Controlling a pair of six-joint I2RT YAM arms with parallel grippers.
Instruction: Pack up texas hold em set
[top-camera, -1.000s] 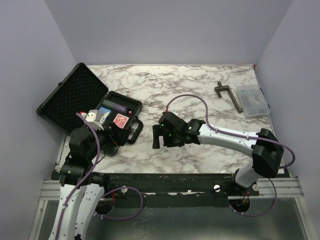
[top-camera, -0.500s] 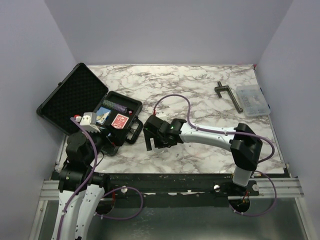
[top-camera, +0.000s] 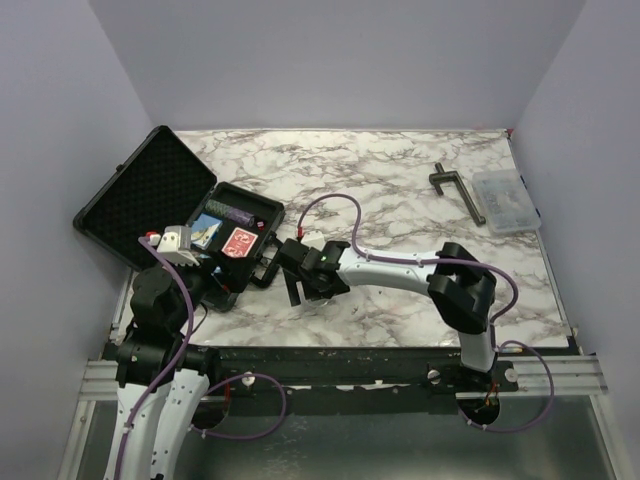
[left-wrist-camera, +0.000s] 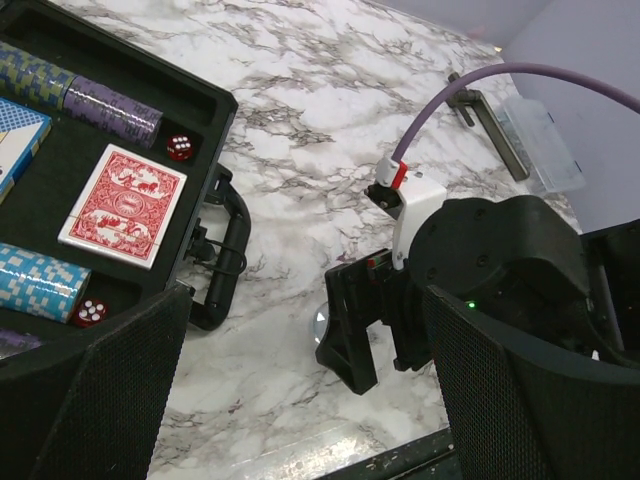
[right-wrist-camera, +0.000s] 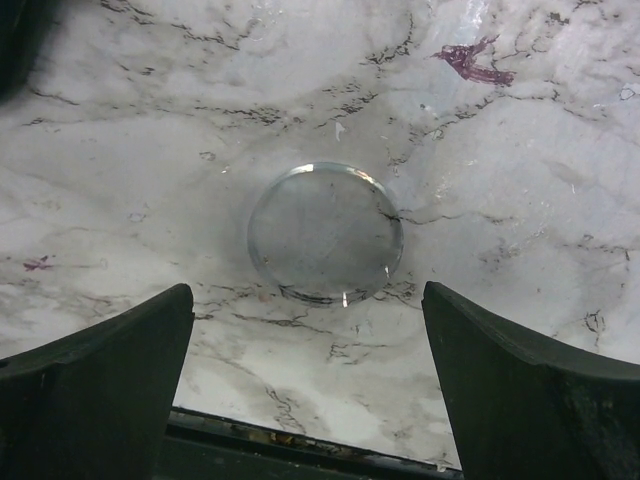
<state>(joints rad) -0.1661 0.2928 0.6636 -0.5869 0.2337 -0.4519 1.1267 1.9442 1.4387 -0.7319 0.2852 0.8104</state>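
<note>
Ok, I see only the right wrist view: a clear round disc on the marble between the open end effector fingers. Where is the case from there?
Observer: In the top view the open black case lies just left of the right end effector; its handle is nearest.
Operator: Is something already inside?
Observer: Yes; the left wrist view shows a red-backed deck, chip rolls and red dice in it.
Operator: And the other arm?
Observer: The left end effector is open and holds nothing.
</note>
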